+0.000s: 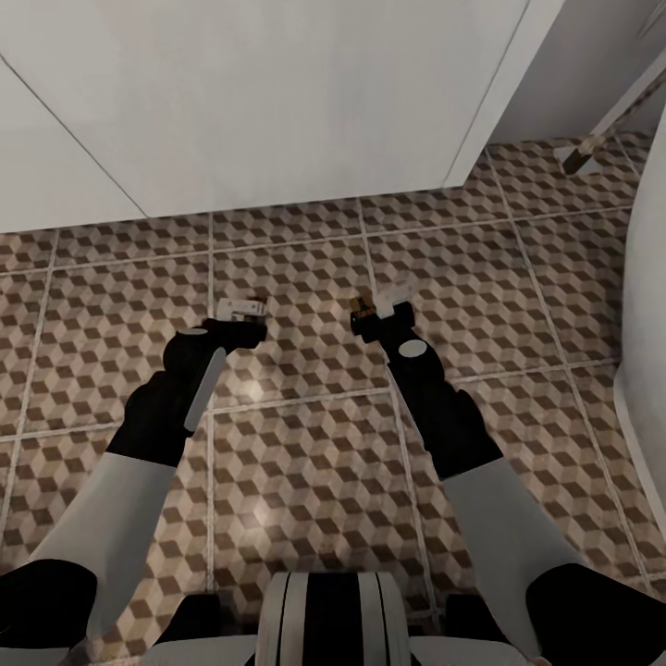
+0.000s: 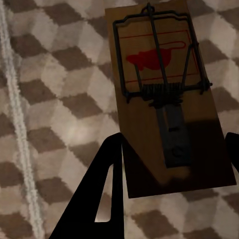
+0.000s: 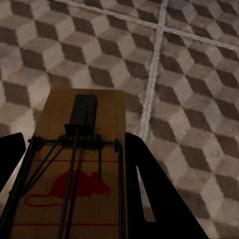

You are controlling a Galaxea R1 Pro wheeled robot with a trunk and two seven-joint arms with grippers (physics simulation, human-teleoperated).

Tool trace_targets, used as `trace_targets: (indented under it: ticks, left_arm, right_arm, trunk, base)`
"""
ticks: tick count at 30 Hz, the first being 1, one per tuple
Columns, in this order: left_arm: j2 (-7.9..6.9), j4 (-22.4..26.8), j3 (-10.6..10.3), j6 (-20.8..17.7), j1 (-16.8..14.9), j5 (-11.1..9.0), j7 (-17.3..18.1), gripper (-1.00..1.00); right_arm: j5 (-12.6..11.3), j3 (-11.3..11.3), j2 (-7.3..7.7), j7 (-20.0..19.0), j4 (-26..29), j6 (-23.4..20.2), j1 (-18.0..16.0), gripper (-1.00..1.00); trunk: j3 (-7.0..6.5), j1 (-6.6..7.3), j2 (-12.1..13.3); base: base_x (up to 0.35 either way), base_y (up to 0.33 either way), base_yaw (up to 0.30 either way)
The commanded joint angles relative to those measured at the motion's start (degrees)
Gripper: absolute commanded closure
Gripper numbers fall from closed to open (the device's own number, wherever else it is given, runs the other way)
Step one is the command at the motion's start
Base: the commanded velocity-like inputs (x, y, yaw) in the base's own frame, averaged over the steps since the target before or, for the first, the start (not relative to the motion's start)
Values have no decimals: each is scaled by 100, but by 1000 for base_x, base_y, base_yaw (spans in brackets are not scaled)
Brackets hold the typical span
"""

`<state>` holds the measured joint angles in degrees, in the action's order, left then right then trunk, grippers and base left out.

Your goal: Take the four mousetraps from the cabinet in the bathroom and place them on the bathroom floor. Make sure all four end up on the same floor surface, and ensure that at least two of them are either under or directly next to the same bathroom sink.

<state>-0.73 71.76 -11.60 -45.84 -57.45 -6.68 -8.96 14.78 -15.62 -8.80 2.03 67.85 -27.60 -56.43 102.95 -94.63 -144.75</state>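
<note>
Head view: both arms reach forward over the bathroom floor [image 1: 305,416], large square tiles printed with a brown, beige and white cube pattern and pale grout lines. A plain white panel [image 1: 240,102] stands beyond the grippers; what it belongs to cannot be told. No sink can be identified.

Left gripper [image 1: 242,319]: jaws closed narrow on a flat rectangular brown wooden mousetrap [image 2: 169,99] with dark wire and a red mouse print. In the left wrist view one black finger [image 2: 107,184] lies along the board's left long edge, the other at the right edge. The board hangs above the tiles, face up.

Right gripper [image 1: 381,310]: jaws likewise holding a second brown wooden mousetrap [image 3: 74,169], spring coil and red print facing up, a black finger [image 3: 149,184] flanking it on each side. This board also looks clear of the floor.

Judgement: step in hand is carrying and setting down these two traps; the other two are yet to be dealt with.

Notes for doing it well:
- Locate a sink before releasing; two traps must lie under or right beside the same one.
- Lower each board flat until it touches tile, then spread the jaws; dropping risks a flip or bounce.
- Set the two boards near each other, not overlapping.
- Keep fingers on the wood edges, off the wire.
</note>
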Motion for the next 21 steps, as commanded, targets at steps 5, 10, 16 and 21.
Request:
trace_targets:
  ticks: [5,10,16,21]
  left_arm:
    - [0,154,-21,-273,-3,-48,-55,100]
    - [-1,443,-26,-661,-3,-51,-53,100]
    - [-4,547,-26,-746,-3,-47,-55,100]
    - [-6,563,-27,-756,-3,-44,-54,100]
  right_arm:
    - [16,-5,7,25,21,-35,0,100]
    - [16,-3,9,25,117,-39,0,100]
    - [16,-3,10,25,212,-57,-1,100]
    - [16,-3,11,25,228,-61,0,100]
  trunk:
    - [154,-12,-8]
    - [205,-24,-15]
    - [205,-40,-23]
    - [205,-53,-30]
  base:
    - [0,0,0]
    - [0,0,0]
    - [0,0,0]
    - [0,0,0]
